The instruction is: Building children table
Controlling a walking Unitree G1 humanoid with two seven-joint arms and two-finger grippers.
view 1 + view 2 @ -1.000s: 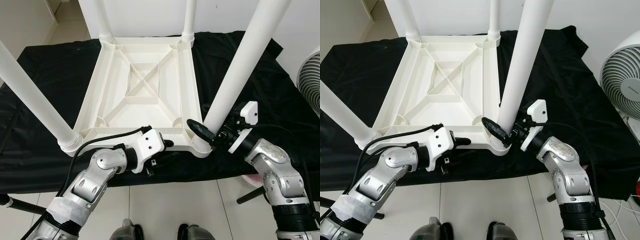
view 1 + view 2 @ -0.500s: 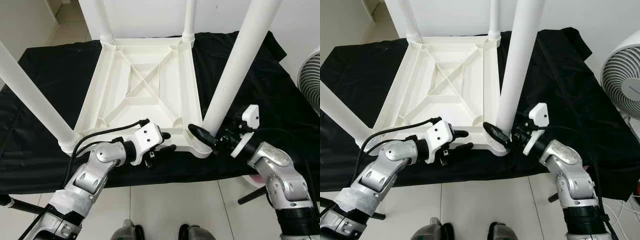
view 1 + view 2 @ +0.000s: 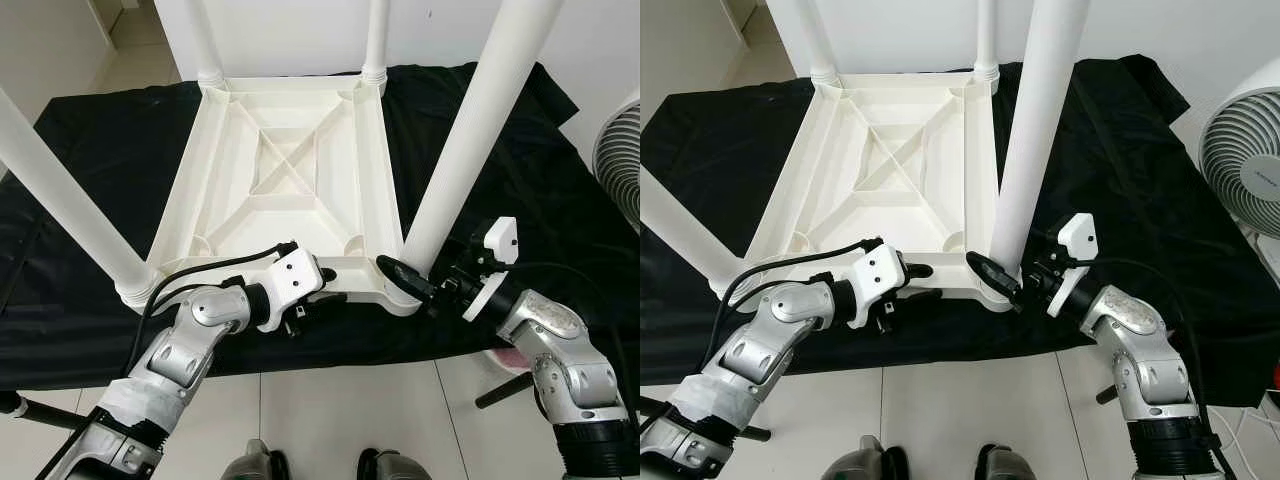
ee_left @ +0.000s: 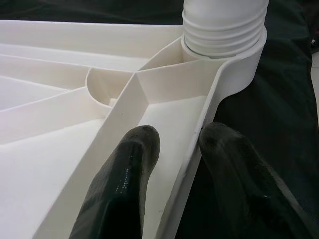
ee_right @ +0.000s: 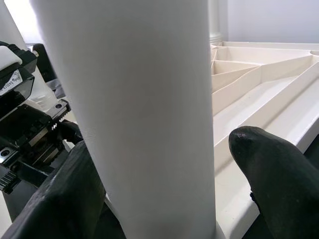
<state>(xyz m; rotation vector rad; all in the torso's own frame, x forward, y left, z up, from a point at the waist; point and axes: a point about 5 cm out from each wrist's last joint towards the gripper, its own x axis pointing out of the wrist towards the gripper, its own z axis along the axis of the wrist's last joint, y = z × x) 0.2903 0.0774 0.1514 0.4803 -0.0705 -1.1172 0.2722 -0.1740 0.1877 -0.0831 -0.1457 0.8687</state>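
Upturned white plastic tabletop (image 3: 290, 180) lies on black cloth (image 3: 90, 150), ribbed underside up, four smooth round legs fitted.

Left gripper (image 4: 182, 149) straddles thin near rim, fingers spread either side, pinch not evident. Risk: hard glossy plastic could slide from fingers if pulled.

Right gripper (image 3: 408, 282) has fingers spread around near-right leg (image 3: 470, 130) above threaded collar (seating cannot be told). Risk: sideways push could tilt leg or shift table off cloth edge.

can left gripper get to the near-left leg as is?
Probably yes. The left gripper straddles the tabletop rim; the near-left leg stands at the next corner along that edge, with only black cloth beside it.
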